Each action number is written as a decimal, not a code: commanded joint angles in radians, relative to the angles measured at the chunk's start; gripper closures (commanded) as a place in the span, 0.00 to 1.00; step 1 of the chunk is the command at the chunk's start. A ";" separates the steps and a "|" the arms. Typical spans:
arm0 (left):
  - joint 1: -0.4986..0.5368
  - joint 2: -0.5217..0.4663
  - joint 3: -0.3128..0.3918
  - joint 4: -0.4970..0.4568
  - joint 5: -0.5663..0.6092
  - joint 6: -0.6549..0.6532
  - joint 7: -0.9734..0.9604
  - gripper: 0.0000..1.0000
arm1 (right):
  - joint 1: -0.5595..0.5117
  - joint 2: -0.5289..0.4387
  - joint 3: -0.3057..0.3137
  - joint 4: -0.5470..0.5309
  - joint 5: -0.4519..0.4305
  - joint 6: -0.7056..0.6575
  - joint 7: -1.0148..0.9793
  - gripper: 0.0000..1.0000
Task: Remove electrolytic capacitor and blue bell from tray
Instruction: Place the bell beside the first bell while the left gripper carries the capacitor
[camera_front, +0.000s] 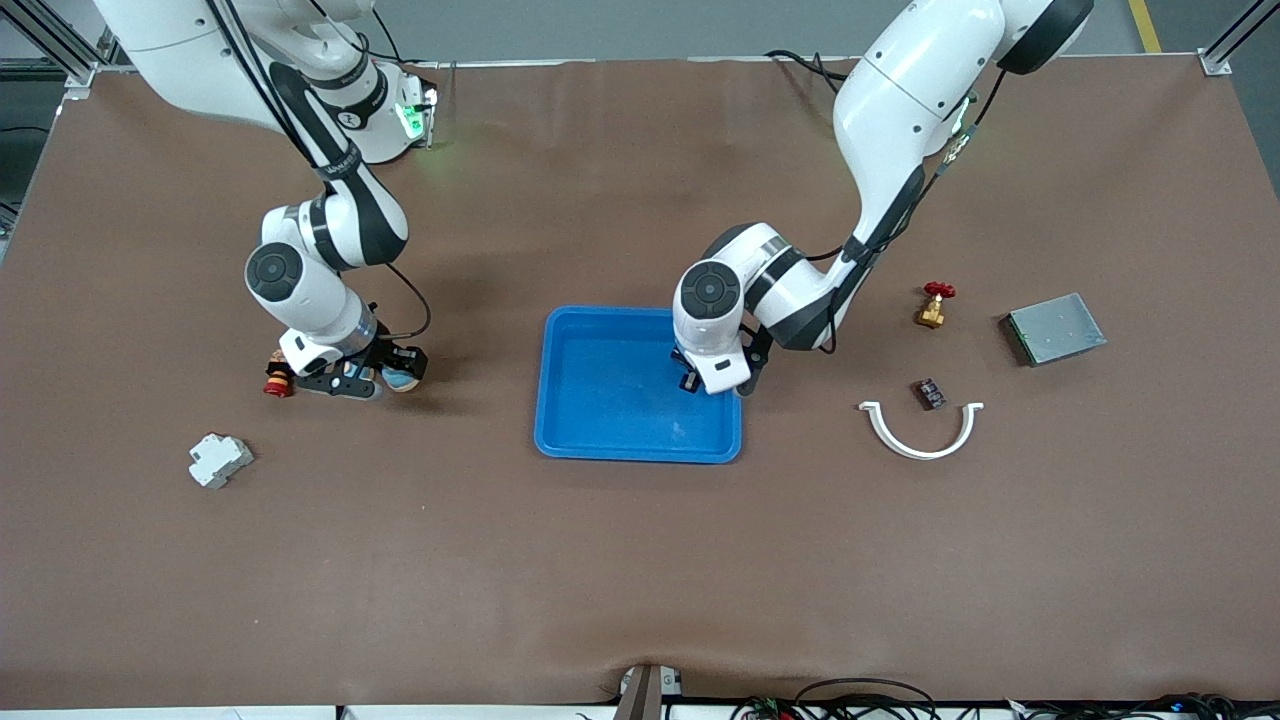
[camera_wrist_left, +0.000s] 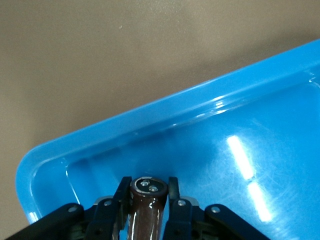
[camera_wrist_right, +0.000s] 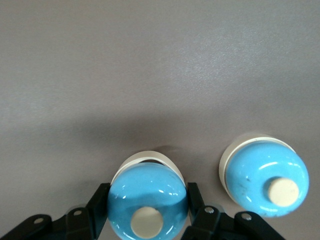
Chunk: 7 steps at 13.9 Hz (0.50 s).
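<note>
The capacitor (camera_wrist_left: 146, 210), a dark brown cylinder with a metal end cap, sits clamped between the jaws of the left gripper (camera_wrist_left: 146, 200), one finger pressed on each side of it. It hangs inside the blue tray (camera_front: 560, 400), close to the tray's wall at the left arm's end; in the left wrist view a rounded corner of the tray and its glossy floor show just past the capacitor's tip. In the front view the left gripper (camera_front: 700, 380) is low over that edge of the tray, and the capacitor itself is hidden under the wrist.

The bell (camera_wrist_right: 147, 200), a blue dome with a cream button on top and a pale rim, is held by the right gripper (camera_wrist_right: 147, 215), its jaws closed on the dome's two sides. In the right wrist view a second blue dome (camera_wrist_right: 265, 177) of the same kind appears just beside it against the brown bench (camera_front: 640, 560). In the front view the right gripper (camera_front: 350, 378) is down near the bench, toward the right arm's end, well apart from the tray, with a small red and orange part (camera_front: 278, 378) just beside it.

Nearer the front camera than that lies a white breaker (camera_front: 220, 460). Toward the left arm's end of the bench lie a white curved clip (camera_front: 920, 435), a small dark component (camera_front: 930, 393), a red-handled brass valve (camera_front: 935, 303) and a grey metal box (camera_front: 1056, 328).
</note>
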 joint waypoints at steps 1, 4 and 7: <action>0.004 0.004 0.000 0.014 0.026 0.006 -0.020 1.00 | -0.025 0.013 0.012 -0.004 0.021 0.021 -0.035 1.00; 0.010 -0.019 -0.002 0.015 0.027 0.000 -0.013 1.00 | -0.027 0.026 0.012 -0.004 0.021 0.021 -0.035 1.00; 0.022 -0.074 -0.003 0.015 0.022 -0.032 -0.004 1.00 | -0.025 0.035 0.012 -0.003 0.021 0.024 -0.028 1.00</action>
